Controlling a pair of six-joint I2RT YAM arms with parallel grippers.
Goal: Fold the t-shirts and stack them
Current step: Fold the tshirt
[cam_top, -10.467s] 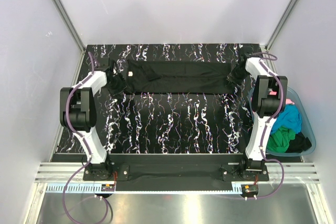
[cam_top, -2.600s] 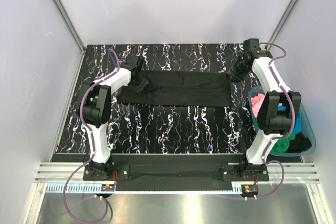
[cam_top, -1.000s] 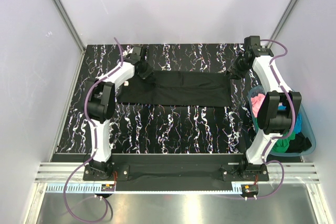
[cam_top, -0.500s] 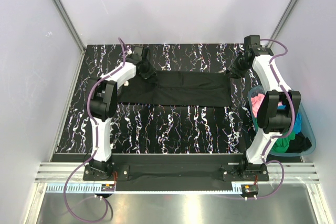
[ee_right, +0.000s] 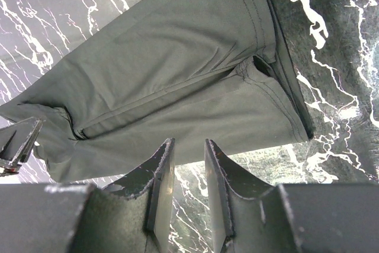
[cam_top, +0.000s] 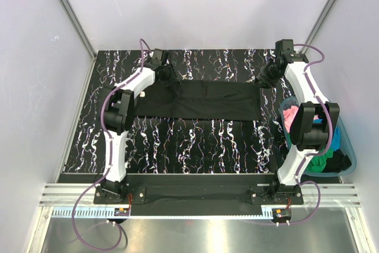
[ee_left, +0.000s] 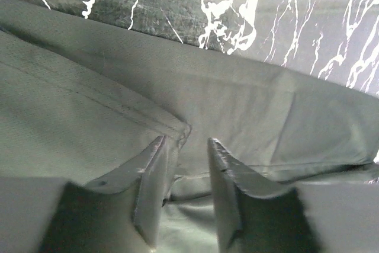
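Observation:
A large black t-shirt [cam_top: 213, 99] lies folded into a long flat strip across the far half of the table. My left gripper [cam_top: 170, 78] stands at the strip's far edge near its left end. In the left wrist view that gripper [ee_left: 186, 140] is open just above the cloth [ee_left: 266, 111], with a folded hem corner [ee_left: 177, 130] beside its left finger. My right gripper [cam_top: 263, 80] is at the strip's far right corner. It is open [ee_right: 188, 141] over the shirt's edge [ee_right: 177, 57], holding nothing.
A translucent teal tub [cam_top: 350, 149] stands off the table's right side, behind the right arm. It holds a pink shirt [cam_top: 290, 115], a turquoise one [cam_top: 337, 137], a green one [cam_top: 317, 161] and some dark cloth. Grey walls close in the back and sides.
My left gripper has slid right along the black shirt's far edge, the arm stretching farther. The right gripper has stayed at the far right corner. The shirt lies as before.

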